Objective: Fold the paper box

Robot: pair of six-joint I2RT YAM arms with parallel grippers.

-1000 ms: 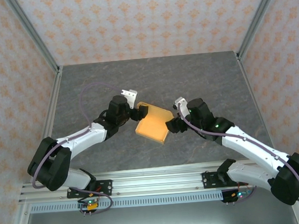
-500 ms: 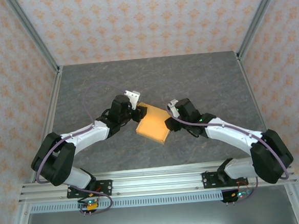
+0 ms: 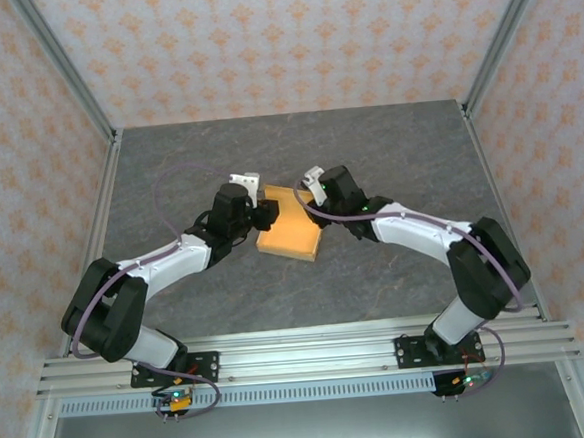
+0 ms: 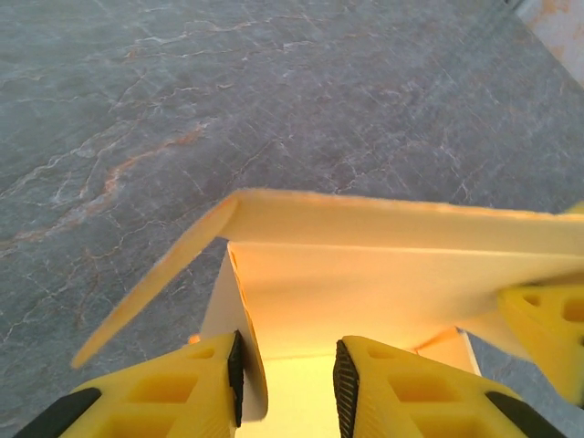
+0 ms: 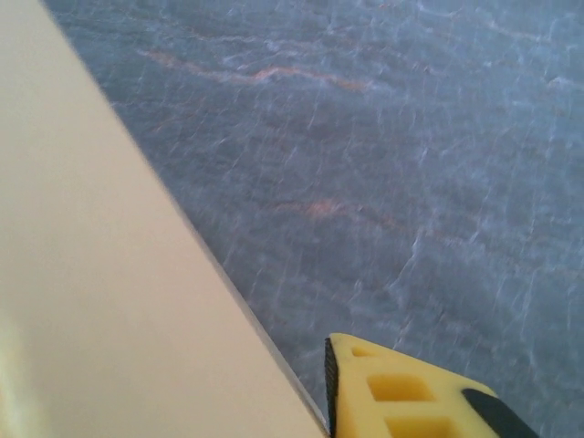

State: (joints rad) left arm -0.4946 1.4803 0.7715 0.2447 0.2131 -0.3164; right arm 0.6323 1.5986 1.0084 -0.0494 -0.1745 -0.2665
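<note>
The paper box is an open orange-yellow cardboard box lying mid-table between both arms. My left gripper is at its left edge. In the left wrist view the box's open inside faces the camera, with a loose flap sticking out to the left. A pale side flap rests against the left pad, and the left gripper stands open around it. My right gripper is at the box's far right corner. One of its fingers shows beside a pale box panel; the other is hidden.
The grey marbled tabletop is bounded by aluminium frame posts and patterned walls. A rail runs along the near edge, carrying both arm bases. A second yellow finger touches the box's right side in the left wrist view.
The right gripper has slid from the box's near right edge up to its far right corner. The box has shifted slightly left and away.
</note>
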